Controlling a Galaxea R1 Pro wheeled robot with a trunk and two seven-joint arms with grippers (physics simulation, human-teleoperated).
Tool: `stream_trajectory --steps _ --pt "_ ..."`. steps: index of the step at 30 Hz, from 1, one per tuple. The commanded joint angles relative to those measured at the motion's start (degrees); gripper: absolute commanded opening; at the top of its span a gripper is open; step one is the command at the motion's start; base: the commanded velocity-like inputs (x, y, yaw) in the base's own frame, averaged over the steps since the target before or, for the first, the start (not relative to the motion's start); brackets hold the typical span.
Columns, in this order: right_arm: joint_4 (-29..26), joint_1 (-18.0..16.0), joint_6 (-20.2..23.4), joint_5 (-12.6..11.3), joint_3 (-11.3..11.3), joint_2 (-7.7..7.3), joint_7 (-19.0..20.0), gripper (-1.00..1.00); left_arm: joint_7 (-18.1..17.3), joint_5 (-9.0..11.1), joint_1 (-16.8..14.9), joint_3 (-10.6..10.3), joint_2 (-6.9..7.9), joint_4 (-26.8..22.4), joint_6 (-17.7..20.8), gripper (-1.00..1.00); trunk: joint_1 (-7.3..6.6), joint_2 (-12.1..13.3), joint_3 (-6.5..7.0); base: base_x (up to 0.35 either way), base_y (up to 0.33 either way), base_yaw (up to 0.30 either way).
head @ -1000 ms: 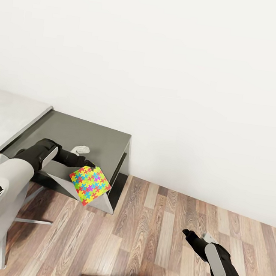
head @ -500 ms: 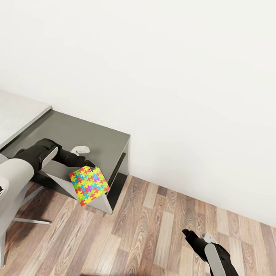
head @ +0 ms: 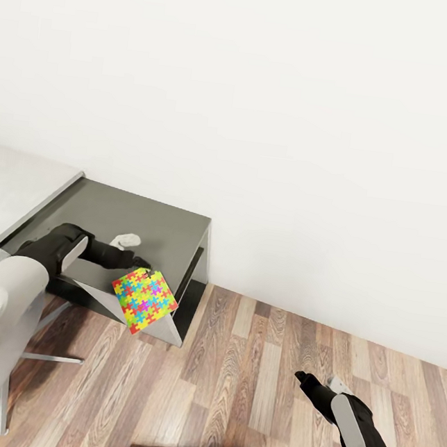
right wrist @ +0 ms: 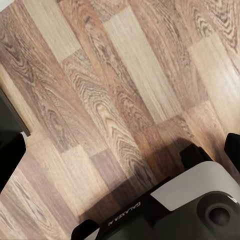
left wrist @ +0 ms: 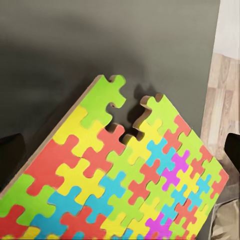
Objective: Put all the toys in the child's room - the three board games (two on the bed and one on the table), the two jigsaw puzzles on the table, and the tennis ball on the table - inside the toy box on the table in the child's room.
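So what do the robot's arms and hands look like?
Both arms are glossy black with pale grey-white shell panels. The small red patch near the left arm's upper part is a separate thing behind it. The left gripper and right gripper end in dark jaws. The base carries white "GALAXEA" lettering.

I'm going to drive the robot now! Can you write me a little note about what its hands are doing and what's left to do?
Left gripper: open and empty, above a puzzle that rests tilted at the front corner of the dark grey desk.
Right gripper: holds nothing, hangs low over the wood floor; open or shut is hard to tell.
The white desk top is at the far left.
Done: left gripper brought to one puzzle.
Left: pick up this puzzle, carry it to the toy box and drop it in, then fetch whatever other toys are not in it yet.
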Motion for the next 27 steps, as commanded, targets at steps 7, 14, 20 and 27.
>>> stream_trajectory --steps 7,14,20,27 --pt "-0.6 0.0 0.1 -0.6 -0.1 0.09 -0.5 1.00 -12.6 0.6 0.0 -0.2 3.55 -0.5 0.2 1.00 0.03 -0.1 -0.09 0.000 0.000 0.000" --pt "-1.7 0.0 0.1 -0.6 -0.1 0.20 -0.5 1.00 -23.8 0.5 0.0 -0.3 7.19 -1.8 -1.6 1.00 0.03 -0.1 -0.09 0.000 0.000 0.000" --pt "-1.9 0.0 0.1 -0.6 -0.1 0.20 -0.5 1.00 -34.6 0.5 0.0 -0.3 9.94 -2.4 -2.1 1.00 0.03 -0.1 -0.09 0.000 0.000 0.000" --pt "-2.0 0.0 -0.1 -0.6 -0.1 0.57 -0.3 1.00 -44.0 0.5 0.0 -0.3 11.81 -2.6 -2.2 1.00 0.03 -0.1 -0.09 0.000 0.000 0.000"
